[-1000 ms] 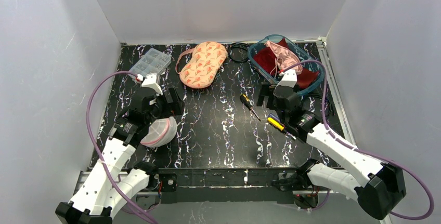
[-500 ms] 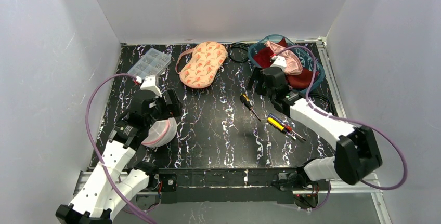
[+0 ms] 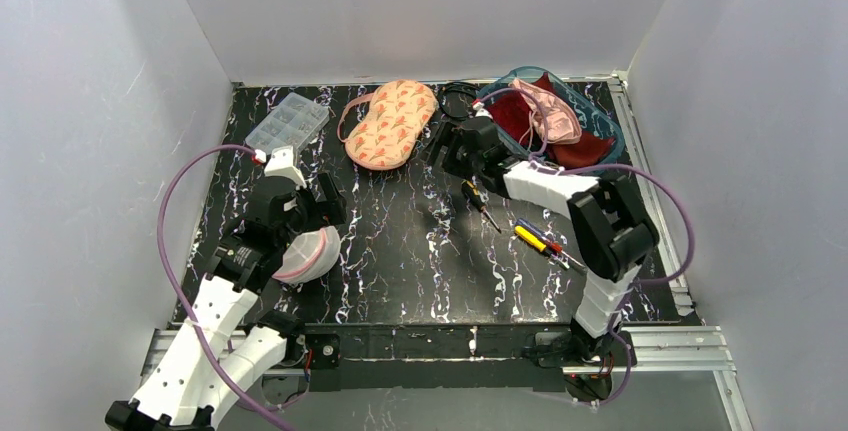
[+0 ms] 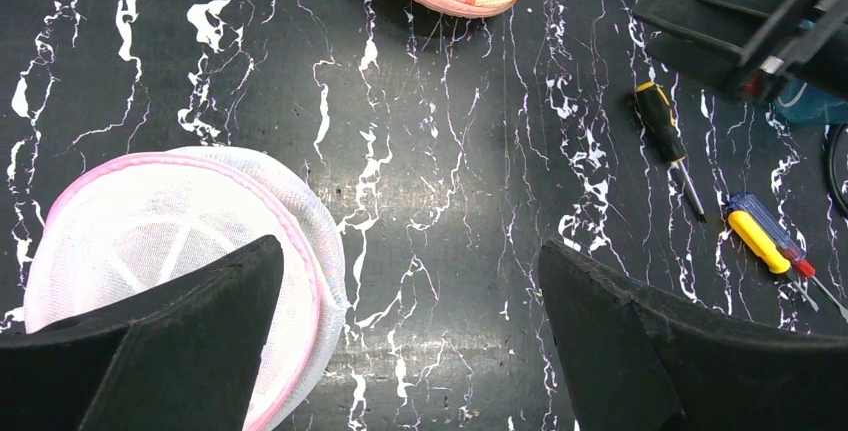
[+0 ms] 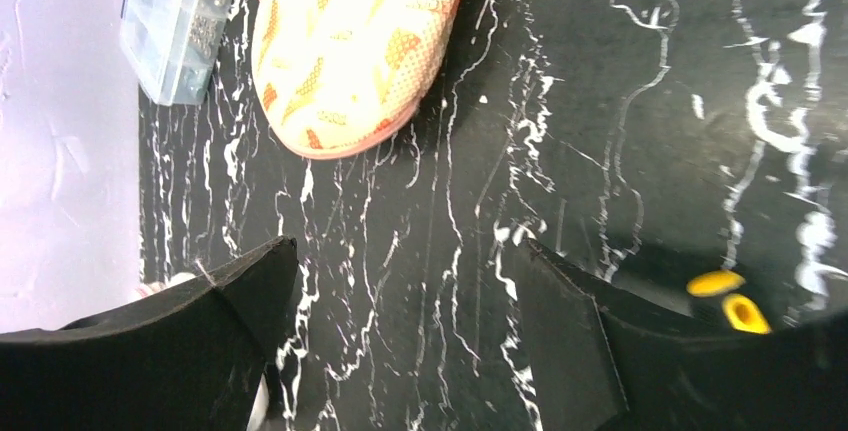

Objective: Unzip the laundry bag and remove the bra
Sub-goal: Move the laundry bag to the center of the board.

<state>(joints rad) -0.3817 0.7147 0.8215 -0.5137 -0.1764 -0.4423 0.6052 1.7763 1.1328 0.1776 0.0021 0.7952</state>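
The laundry bag (image 3: 305, 254) is a round white mesh dome with pink trim, lying at the table's left (image 4: 170, 241). No bra shows through its mesh. My left gripper (image 3: 322, 216) hovers over the bag's right edge, open (image 4: 408, 246), one finger above the mesh and the other above bare table. My right gripper (image 3: 450, 156) hangs open above the middle back of the table (image 5: 405, 243), with nothing between its fingers. It also shows at the top right of the left wrist view (image 4: 760, 21).
An orange-patterned padded piece (image 3: 392, 123) with a pink strap lies at the back. A teal bin (image 3: 487, 101) at back right holds red and pink fabric. Three screwdrivers (image 3: 480, 201) (image 3: 532, 239) (image 3: 556, 247) lie right of centre. A clear parts box (image 3: 290, 121) and a black cable (image 3: 460, 99) sit at the back.
My right arm has swung from beside the bin leftward to the middle back, and its jaws have narrowed slightly. The left arm has barely moved.
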